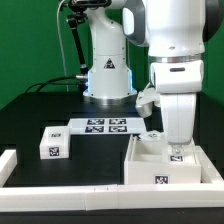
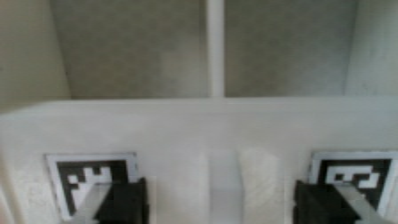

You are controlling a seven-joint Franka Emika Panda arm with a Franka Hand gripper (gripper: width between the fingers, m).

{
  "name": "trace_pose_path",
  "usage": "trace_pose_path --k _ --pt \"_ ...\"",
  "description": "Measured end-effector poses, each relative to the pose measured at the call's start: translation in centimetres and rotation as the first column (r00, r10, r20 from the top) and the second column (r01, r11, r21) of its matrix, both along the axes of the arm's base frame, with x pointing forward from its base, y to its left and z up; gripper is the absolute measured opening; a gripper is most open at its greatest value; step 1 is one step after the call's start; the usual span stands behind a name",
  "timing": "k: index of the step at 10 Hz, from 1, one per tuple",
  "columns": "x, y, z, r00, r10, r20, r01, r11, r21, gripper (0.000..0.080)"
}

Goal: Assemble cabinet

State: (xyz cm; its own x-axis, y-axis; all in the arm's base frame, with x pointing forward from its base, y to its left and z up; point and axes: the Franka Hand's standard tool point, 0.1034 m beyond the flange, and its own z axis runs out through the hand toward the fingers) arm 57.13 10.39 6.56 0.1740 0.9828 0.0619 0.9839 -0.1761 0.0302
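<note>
The cabinet (image 1: 145,170) is a large white hollow box at the exterior view's right front, with its open side up and a tag on its front wall. My gripper (image 1: 177,153) reaches down at its right side. In the wrist view the cabinet's white surface (image 2: 214,130) fills the lower half of the picture, with two tags on it. My gripper (image 2: 226,206) is part open. Its black fingers (image 2: 118,205) stand partway apart, either side of a raised white strip, and nothing is held between them.
The marker board (image 1: 100,125) lies mid-table in front of the robot base. A small white tagged block (image 1: 52,146) sits at the exterior view's left. Another tagged white part (image 1: 152,134) lies just behind the cabinet. White border rails (image 1: 60,196) line the front and left edges.
</note>
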Motion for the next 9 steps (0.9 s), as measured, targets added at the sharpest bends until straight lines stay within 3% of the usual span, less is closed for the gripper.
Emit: trace_pose_path --k 1,2,3,5,7,9 --pt "-1.2 -0.2 0.9 1.0 0.005 0.008 -0.005 1.0 -0.006 0.0691" --pt "-2.4 -0.3 1.6 1.0 0.01 0.006 -0.01 1.0 -0.015 0.0691" --pt "-3.2 -0.4 2.3 1.0 0.015 0.01 -0.015 1.0 -0.021 0.0766" --pt "-5.7 -0.5 3.3 0.998 0.053 0.024 -0.053 0.998 -0.031 0.0792" --pt "-8.2 -0.7 1.9 0.996 0.089 0.004 -0.089 0.996 -0.032 0.0798" --pt "-8.0 -0.7 2.0 0.996 0.085 0.005 -0.085 0.996 -0.032 0.0797"
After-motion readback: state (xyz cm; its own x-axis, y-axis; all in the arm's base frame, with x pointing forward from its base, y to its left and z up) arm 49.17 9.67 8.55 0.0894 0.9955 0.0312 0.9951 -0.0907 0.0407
